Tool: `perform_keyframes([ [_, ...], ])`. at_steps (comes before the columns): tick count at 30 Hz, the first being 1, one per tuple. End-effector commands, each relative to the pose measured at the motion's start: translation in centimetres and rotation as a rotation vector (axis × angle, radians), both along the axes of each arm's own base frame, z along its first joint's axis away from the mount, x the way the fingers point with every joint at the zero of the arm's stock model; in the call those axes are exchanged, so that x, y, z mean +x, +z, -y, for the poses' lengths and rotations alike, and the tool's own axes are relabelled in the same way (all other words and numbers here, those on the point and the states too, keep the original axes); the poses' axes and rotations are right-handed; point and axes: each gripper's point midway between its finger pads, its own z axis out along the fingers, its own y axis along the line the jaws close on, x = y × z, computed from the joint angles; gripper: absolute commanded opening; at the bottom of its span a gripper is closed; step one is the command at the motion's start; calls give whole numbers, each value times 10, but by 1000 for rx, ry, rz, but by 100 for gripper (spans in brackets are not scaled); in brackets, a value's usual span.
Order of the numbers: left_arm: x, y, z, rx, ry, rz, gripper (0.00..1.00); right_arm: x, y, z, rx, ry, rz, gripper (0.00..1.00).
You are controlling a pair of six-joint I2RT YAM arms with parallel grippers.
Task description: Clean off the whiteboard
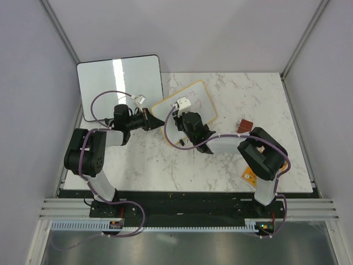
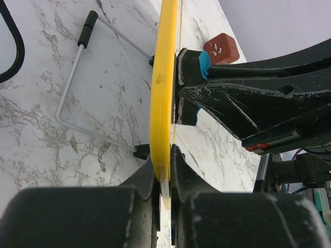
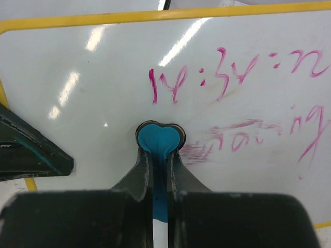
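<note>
The whiteboard with a yellow frame and pink-red writing stands tilted on the marble table behind both grippers. My left gripper is shut on its yellow left edge. My right gripper is shut on a blue eraser whose felt end presses against the board face, just left of a smeared lower line of writing. An upper line of writing is sharp. The eraser also shows in the left wrist view, against the board.
A larger blank glossy board leans at the back left. A reddish-brown block sits right of the whiteboard. An orange label lies near the right arm. The whiteboard's wire stand rests on the table.
</note>
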Motion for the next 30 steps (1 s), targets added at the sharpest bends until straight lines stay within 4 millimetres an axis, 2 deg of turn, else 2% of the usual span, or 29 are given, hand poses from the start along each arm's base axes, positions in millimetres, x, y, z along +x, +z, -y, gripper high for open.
perform_keyframes([
  [1, -14, 1, 11, 25, -123, 73, 2, -18, -59, 4, -61, 19, -117, 0],
  [4, -15, 1, 12, 25, -125, 75, 2, -3, -66, 25, -61, -110, -122, 0],
  [7, -15, 1, 12, 25, -125, 75, 2, 22, -76, 63, -23, -247, -167, 0],
  [10, -15, 2, 12, 25, -125, 78, 2, 27, -90, 83, 31, -298, -226, 0],
  [17, -15, 1, 12, 24, -128, 76, 2, 6, -120, 100, 21, -320, -307, 0],
  [25, -15, 2, 12, 22, -132, 76, 2, -30, -154, 91, -63, -250, -385, 0],
  [30, -15, 2, 12, 23, -131, 78, 2, -47, -165, 90, -85, -227, -410, 0],
])
